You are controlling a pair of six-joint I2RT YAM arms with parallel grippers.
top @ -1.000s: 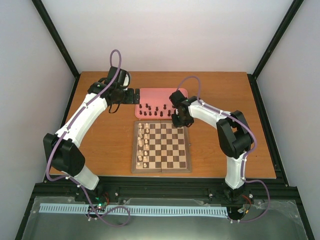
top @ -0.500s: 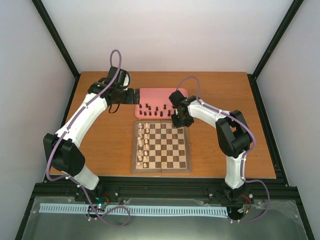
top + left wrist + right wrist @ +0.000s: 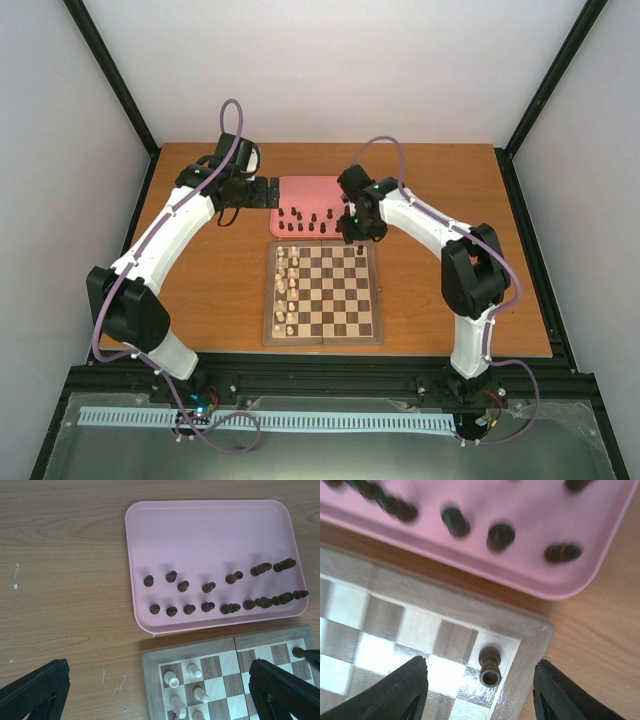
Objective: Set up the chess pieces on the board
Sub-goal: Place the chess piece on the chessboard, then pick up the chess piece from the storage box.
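R gripper (image 3: pixel 349 236) half open, empty, above dark piece (image 3: pixel 490 667) on board (image 3: pixel 532 642) corner. Other dark pieces (image 3: pixel 500 536) sit right behind it in pink tray (image 3: pixel 520 582). L gripper (image 3: pixel 260 190) wide open, also empty.

No writing, label, brand, number or sign can be read in any view. The board (image 3: pixel 323 340), the pink tray (image 3: pixel 210 530) and the table (image 3: pixel 225 310) show only plain surfaces, with nothing legible on them.
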